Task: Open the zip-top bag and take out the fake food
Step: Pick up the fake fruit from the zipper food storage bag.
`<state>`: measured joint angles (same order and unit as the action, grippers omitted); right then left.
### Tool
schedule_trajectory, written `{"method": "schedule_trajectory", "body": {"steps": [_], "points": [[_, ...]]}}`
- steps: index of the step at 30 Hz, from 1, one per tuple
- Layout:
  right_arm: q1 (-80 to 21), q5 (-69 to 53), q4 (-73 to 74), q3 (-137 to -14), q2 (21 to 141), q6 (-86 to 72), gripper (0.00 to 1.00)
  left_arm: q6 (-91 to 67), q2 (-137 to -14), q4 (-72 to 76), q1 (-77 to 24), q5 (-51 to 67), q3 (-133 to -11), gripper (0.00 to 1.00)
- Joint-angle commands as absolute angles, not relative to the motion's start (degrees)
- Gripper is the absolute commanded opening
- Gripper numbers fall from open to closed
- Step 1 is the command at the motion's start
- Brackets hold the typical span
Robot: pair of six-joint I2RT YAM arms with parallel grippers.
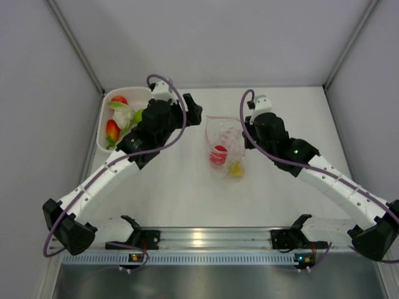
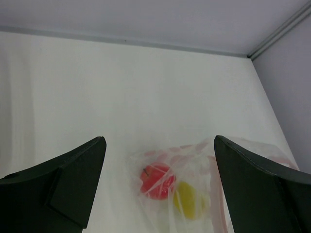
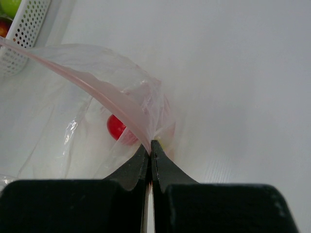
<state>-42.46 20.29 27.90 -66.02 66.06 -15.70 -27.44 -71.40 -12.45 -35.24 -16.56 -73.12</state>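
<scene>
Right gripper (image 3: 150, 145) is clamped tight on the upper rim of the zip-top bag (image 1: 225, 138). Its two black fingertips meet on the pinkish zip strip at the lower centre of the right wrist view, and the strip arches up and away to the upper left. By contrast the left gripper (image 2: 159, 141) is spread wide and holds nothing, its fingers framing the bag from a distance without touching it. In the top view the right arm reaches from the lower right corner up to the bag at centre, elbow bent. The left arm stretches up from the lower left, its wrist beside the white basket (image 1: 101, 134) in the upper left. Of the fake food (image 1: 218, 154), a red piece and a yellow piece (image 1: 235, 168) lie inside the bag on the table (image 1: 187, 199), and more red, white and green pieces sit in the basket
</scene>
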Motion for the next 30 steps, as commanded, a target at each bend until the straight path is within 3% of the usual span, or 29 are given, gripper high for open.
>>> {"method": "schedule_trajectory", "body": {"steps": [1,10,12,16,18,19,21,23,25,26,30], "points": [[-41.9,20.8,25.2,-67.1,65.3,-16.7,0.00,-28.9,-68.4,-13.9,-40.9,-23.7,-72.2,0.98],[-42.0,22.2,25.5,-67.2,65.2,-15.9,0.00,-33.7,-72.6,-18.9,-54.3,-29.6,-70.3,0.92],[-41.9,22.8,25.8,-67.5,65.2,-15.7,0.00,-34.6,-74.0,-20.3,-56.2,-32.2,-70.7,0.83],[-41.9,25.1,27.4,-68.0,64.6,-14.7,0.00,-36.6,-75.8,-26.6,-56.9,-37.3,-72.3,0.45],[-41.9,27.3,28.8,-68.1,63.9,-14.2,0.00,-37.3,-75.7,-28.7,-57.0,-39.4,-72.2,0.39],[-41.8,28.0,29.4,-68.2,63.3,-13.8,0.00,-37.4,-75.2,-29.1,-57.0,-39.5,-72.0,0.31],[-41.8,30.6,31.1,-68.5,62.8,-13.3,0.00,-37.5,-74.4,-29.6,-57.0,-40.2,-71.2,0.27],[-41.9,33.6,32.3,-68.7,61.9,-12.7,0.00,-37.8,-73.3,-30.2,-57.0,-41.5,-70.7,0.13],[-41.9,37.1,34.4,-69.3,61.3,-12.3,0.00,-37.7,-72.3,-30.5,-57.0,-42.6,-69.7,0.08],[-41.9,38.2,36.5,-70.2,61.1,-12.2,0.00,-37.8,-72.2,-30.5,-56.9,-42.8,-69.4,0.00],[-42.5,44.0,40.5,-74.3,61.1,-11.9,0.00,-37.9,-72.1,-30.4,-56.7,-44.6,-68.5,0.00]]}}
